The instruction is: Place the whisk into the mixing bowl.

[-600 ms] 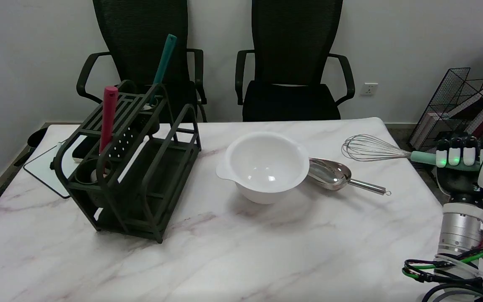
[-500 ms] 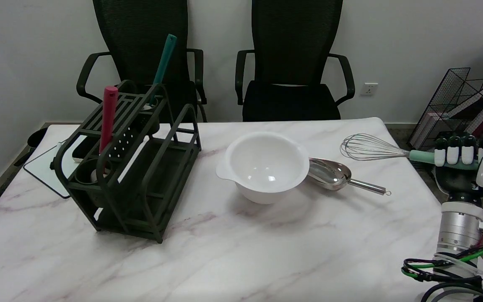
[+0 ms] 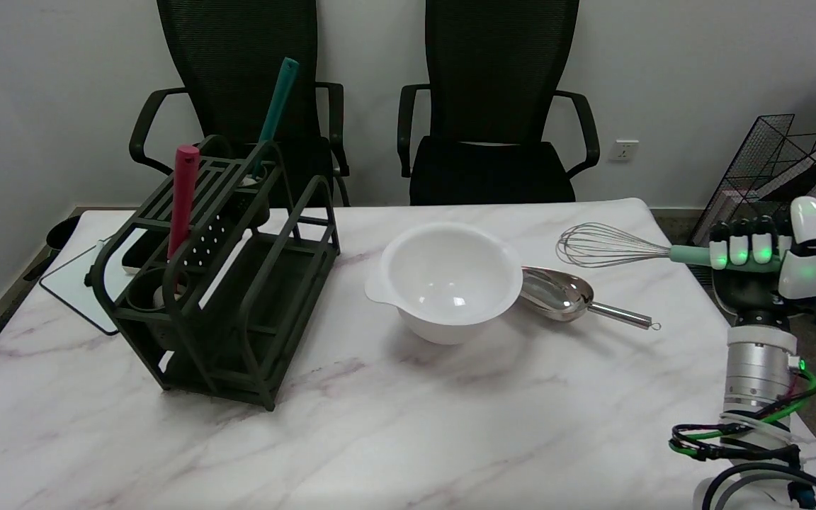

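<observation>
The right hand (image 3: pixel 758 263) is wrapped around the mint handle of the whisk (image 3: pixel 613 246), holding it level above the table's right edge with the wire head aimed toward the mixing bowl (image 3: pixel 448 278); that suits a sideways carry; the bowl sits mid-table, open side up; a metal scoop (image 3: pixel 564 292) seems to touch its right side.

The smooth white plastic mixing bowl (image 3: pixel 450 277) is plain white inside and out. The wire whisk (image 3: pixel 617 247) has silvery loops and a mint-green handle. The black-and-white robot right hand (image 3: pixel 764 258) glows green at its fingertips (image 3: pixel 739 250). The polished steel scoop (image 3: pixel 565 293) is mirror-silver. The dark green slatted rack (image 3: pixel 227 271) carries a crimson handle (image 3: pixel 183 199) and a teal handle (image 3: pixel 276 106). The marble-patterned table (image 3: pixel 394 425) is white with pinkish-grey veins.
</observation>
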